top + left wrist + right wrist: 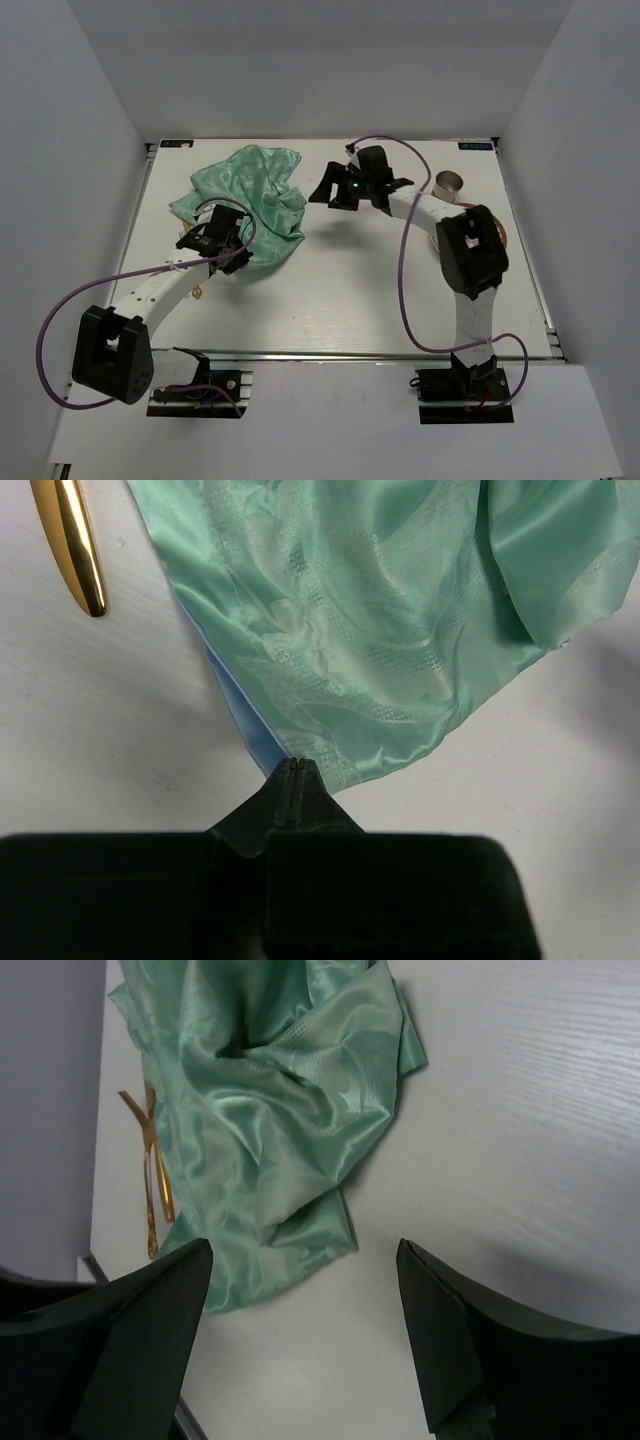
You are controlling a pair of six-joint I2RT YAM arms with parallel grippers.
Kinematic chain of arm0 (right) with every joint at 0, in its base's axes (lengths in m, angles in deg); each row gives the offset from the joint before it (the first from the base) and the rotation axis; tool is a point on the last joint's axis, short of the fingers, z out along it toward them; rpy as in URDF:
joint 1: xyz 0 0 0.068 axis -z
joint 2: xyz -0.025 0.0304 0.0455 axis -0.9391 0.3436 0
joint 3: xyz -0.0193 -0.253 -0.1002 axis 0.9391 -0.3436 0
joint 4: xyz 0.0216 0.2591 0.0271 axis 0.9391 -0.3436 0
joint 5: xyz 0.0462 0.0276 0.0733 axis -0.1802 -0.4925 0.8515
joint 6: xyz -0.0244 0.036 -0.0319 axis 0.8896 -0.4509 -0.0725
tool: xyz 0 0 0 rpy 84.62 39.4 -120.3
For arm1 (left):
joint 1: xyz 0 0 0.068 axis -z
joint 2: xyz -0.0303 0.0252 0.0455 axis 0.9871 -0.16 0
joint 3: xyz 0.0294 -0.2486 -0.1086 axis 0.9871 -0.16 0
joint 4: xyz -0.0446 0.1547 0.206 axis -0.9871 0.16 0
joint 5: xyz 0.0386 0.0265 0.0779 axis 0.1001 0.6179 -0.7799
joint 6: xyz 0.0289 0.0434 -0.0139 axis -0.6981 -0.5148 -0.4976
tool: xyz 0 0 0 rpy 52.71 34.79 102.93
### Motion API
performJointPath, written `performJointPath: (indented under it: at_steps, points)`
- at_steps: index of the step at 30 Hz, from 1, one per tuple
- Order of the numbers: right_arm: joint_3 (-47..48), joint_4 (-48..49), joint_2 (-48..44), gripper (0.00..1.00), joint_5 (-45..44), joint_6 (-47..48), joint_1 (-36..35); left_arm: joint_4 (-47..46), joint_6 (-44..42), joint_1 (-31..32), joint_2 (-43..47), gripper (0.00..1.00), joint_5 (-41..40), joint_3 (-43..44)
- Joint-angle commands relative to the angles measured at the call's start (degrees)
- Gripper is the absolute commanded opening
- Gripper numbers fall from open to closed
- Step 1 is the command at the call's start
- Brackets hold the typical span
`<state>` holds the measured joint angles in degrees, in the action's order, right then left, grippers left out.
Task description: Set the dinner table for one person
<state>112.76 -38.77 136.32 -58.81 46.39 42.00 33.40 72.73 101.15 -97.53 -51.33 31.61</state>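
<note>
The dinner table point(330, 300) carries a crumpled mint-green cloth point(250, 195) on its far left part, probably waiting to be spread as a placemat. The left gripper point(293, 768) reaches low, pinched shut on the cloth's near hem. The right gripper point(305, 1250) hovers right of the cloth, wide open and holding nothing. Gold cutlery point(75, 550) lies just beside the cloth.

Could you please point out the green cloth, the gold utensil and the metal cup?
shiny mint-green patterned cloth point(250, 200), top external view, middle of the crumpled fabric.
slim gold metal utensil point(75, 550), left wrist view, on its handle.
small round silver metal cup point(449, 191), top external view, on its side wall.
</note>
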Motion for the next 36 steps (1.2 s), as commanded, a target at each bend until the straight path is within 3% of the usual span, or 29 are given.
performJointPath:
  at_steps: [1, 5, 9, 13, 17, 27, 29, 33, 35, 36]
  points:
    - [7.8, 0.0, 7.6, 0.78, -5.7, -2.8, -2.4, -0.5, -2.5, -0.1, 1.9, 0.00, 0.0, 0.1]
    - [13.5, 3.0, 15.9, 0.64, -7.9, -1.1, -3.4, -1.4, -5.2, -0.1, 1.8, 0.00, 2.0, 0.0]
    - [17.8, 1.8, 20.1, 0.62, -11.3, 0.1, -3.5, -1.3, -6.7, -0.1, 1.8, 0.00, 2.7, 0.1]
    - [15.8, 4.4, 20.5, 0.60, -12.6, 0.5, -3.3, -2.1, -7.7, -0.1, 1.6, 0.00, 4.5, -0.5]
    - [17.1, 4.4, 23.3, 0.50, -11.1, 0.3, -3.2, -3.3, -8.1, -0.1, 1.4, 0.00, 5.9, -1.1]
    - [27.9, 1.2, 31.5, 0.49, -9.7, 0.3, -3.6, -3.4, -9.0, -0.1, 1.3, 0.00, 6.9, -0.3]
    - [28.2, 0.9, 31.6, 0.42, -10.1, 0.3, -3.4, -3.1, -9.2, -0.1, 1.3, 0.00, 6.9, 0.1]
    - [24.0, 3.4, 29.9, 0.15, -10.2, -0.1, -3.4, -2.9, -9.6, -0.1, 1.1, 0.00, 6.9, 0.5]
    - [23.2, 3.9, 29.6, 0.15, -10.1, -0.2, -3.6, -3.1, -9.6, -0.1, 1.1, 0.00, 7.0, 0.6]
    - [21.9, 4.3, 28.9, 0.08, -10.0, -0.2, -3.6, -3.1, -9.7, -0.1, 0.9, 0.00, 7.0, 0.6]
